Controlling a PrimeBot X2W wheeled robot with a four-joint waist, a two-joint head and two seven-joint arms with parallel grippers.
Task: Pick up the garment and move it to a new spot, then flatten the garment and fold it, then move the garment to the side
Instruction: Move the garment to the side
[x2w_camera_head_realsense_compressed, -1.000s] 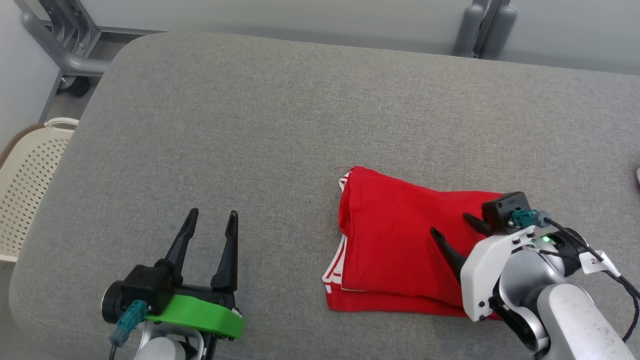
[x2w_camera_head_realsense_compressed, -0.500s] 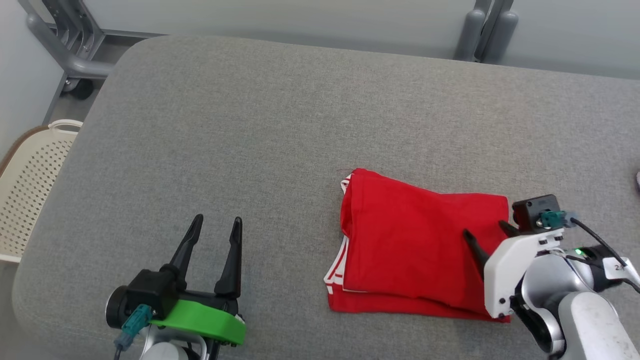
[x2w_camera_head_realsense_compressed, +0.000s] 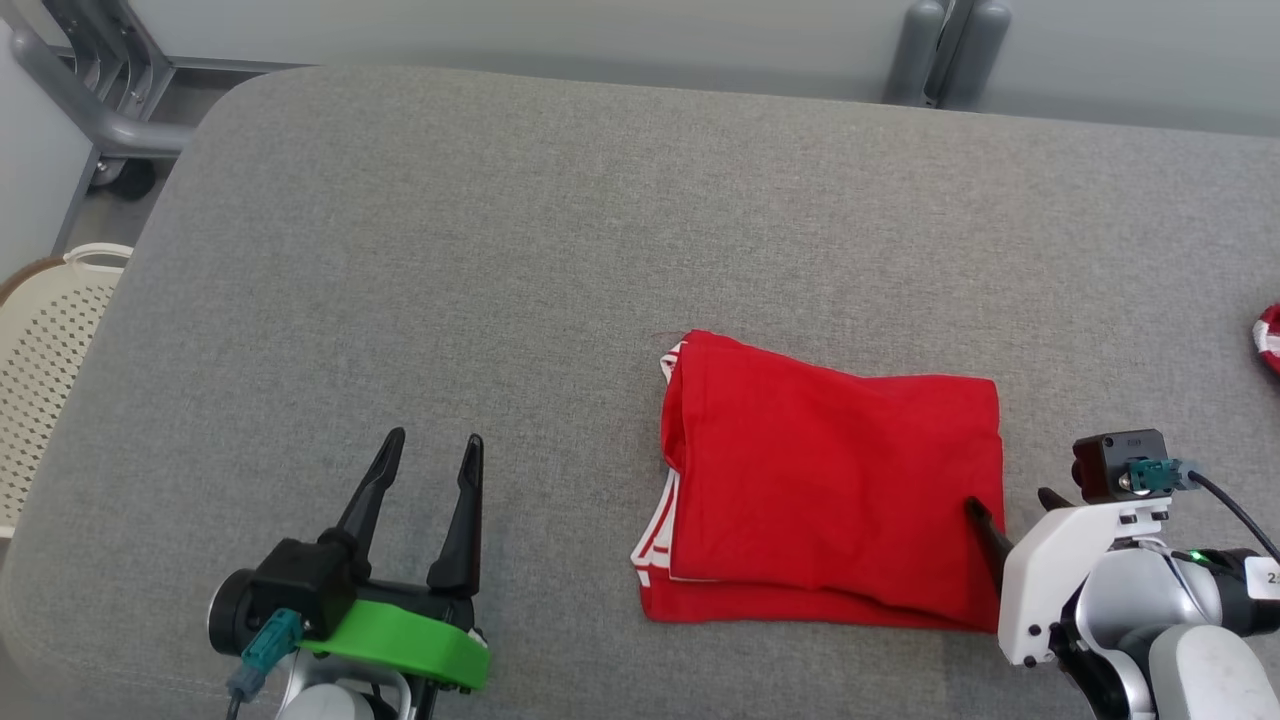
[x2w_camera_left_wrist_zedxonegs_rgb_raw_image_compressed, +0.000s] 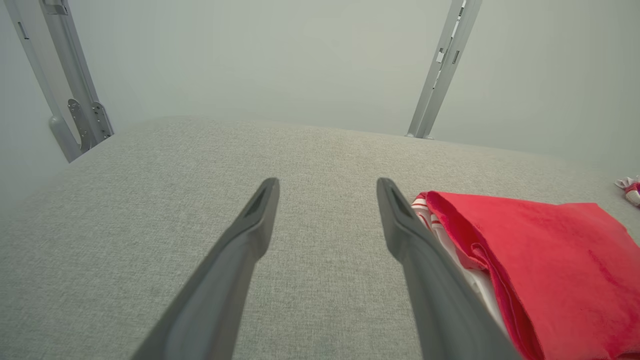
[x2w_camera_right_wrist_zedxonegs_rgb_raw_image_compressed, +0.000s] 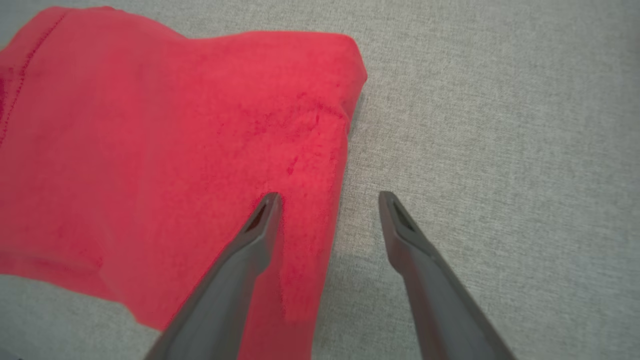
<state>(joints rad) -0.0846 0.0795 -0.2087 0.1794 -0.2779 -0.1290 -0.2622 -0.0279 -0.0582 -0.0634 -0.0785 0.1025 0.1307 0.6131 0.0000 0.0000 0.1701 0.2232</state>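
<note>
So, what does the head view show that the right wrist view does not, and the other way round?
Head view adds: the left gripper, open, apart from the red garment; the garment's white-striped edge; a cream basket. Right wrist view adds a close look: the right gripper open astride the garment's right edge, one finger over cloth, one over the grey surface. Shared: garment, surface, right gripper.

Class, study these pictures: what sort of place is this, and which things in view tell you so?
Probably an indoor test room or lab rather than a home: a grey cloth-covered table bearing a folded red garment, bare pale walls with metal frame posts, and a cream basket beside the table.
</note>
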